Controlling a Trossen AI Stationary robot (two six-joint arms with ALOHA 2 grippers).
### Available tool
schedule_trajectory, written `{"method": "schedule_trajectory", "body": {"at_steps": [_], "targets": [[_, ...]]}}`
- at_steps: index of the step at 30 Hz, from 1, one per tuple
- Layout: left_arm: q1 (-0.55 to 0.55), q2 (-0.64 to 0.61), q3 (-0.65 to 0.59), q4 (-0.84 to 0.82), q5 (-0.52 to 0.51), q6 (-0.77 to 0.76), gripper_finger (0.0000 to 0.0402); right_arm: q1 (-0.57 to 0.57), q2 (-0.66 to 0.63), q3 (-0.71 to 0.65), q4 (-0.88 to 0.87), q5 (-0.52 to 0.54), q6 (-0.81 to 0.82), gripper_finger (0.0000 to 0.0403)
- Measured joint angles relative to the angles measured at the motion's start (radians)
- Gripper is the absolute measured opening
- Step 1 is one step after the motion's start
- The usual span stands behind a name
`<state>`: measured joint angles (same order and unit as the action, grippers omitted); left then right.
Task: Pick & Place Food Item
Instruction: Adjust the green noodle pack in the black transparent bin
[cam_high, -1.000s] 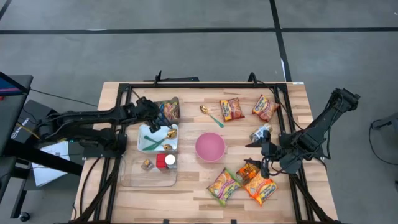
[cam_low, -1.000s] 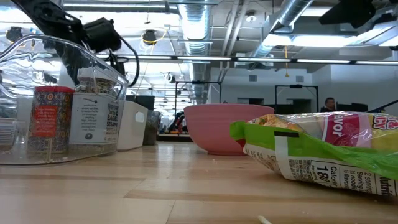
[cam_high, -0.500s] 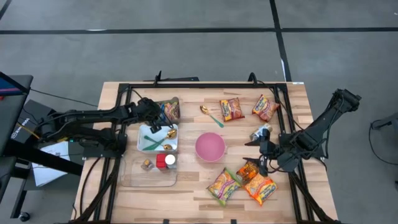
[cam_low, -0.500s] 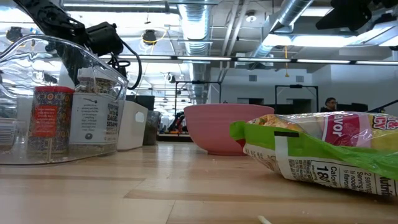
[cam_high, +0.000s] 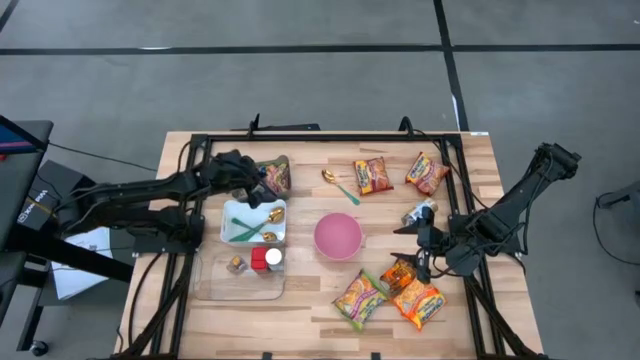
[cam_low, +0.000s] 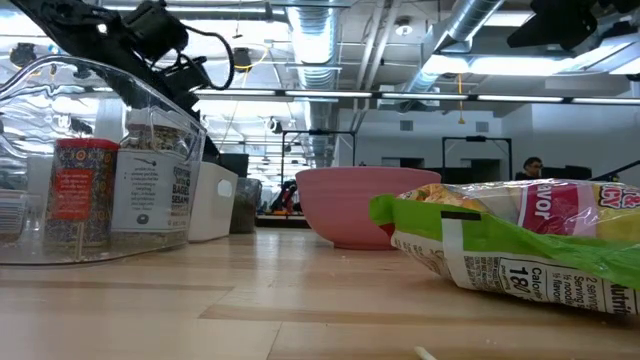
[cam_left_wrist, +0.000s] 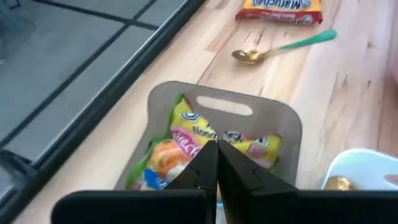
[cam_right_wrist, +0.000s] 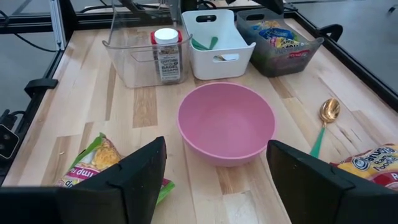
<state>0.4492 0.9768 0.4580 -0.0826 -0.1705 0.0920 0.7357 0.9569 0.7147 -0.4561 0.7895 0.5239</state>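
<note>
- Nearest the bench's front edge, at 5 o'clock from the pink bowl (cam_high: 338, 236): three noodle packets, one green-edged (cam_high: 359, 298) and two orange (cam_high: 420, 304); none is touched.
- Right gripper (cam_high: 408, 243) sits at 3 o'clock of the bowl, well above the bench, jaws wide apart and empty in its wrist view. It has barely moved over the last second; this arm reads as waiting.
- Clear bin (cam_high: 240, 274) at 8 o'clock of the bowl holds a red-labelled spice jar (cam_high: 266, 260); the white bin (cam_high: 253, 221) beyond it holds green and gold utensils.
- Change: left gripper (cam_high: 247, 172) has pulled back from over the white bin's far edge and now hangs above the grey bin (cam_left_wrist: 285, 124) at 11 o'clock of the bowl. Jaws together, nothing between them.
- Task item: a yellow noodle packet (cam_left_wrist: 186, 140) lies inside the grey bin, directly under the left jaws, not held. Judgement: this placement does not look finished yet, and the left arm is still over the bin.
- Still loose, far side of the bench: gold spoon with green handle (cam_high: 339, 184) and two more packets (cam_high: 372, 175) at 12 to 1 o'clock; these are candidates for the next pick.
- Surface: light wood bench (cam_high: 310, 300) with a black frame rail around the work area.
- Room: grey floor; low view shows an open workshop with ceiling ducts and strip lights, and a person far off at the right.
</note>
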Motion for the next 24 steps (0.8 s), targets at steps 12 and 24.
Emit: {"method": "schedule_trajectory", "body": {"at_steps": [12,24], "targets": [[-0.008,0.276,0.000,0.185,0.039,-0.026,0.0000,-0.019,0.000,0.000,0.000,-0.002,-0.010,0.0272],[-0.001,0.274,0.029,0.030,0.055,-0.020,0.0000,-0.018,0.000,0.000,-0.001,-0.003,-0.016,0.0272]]}}
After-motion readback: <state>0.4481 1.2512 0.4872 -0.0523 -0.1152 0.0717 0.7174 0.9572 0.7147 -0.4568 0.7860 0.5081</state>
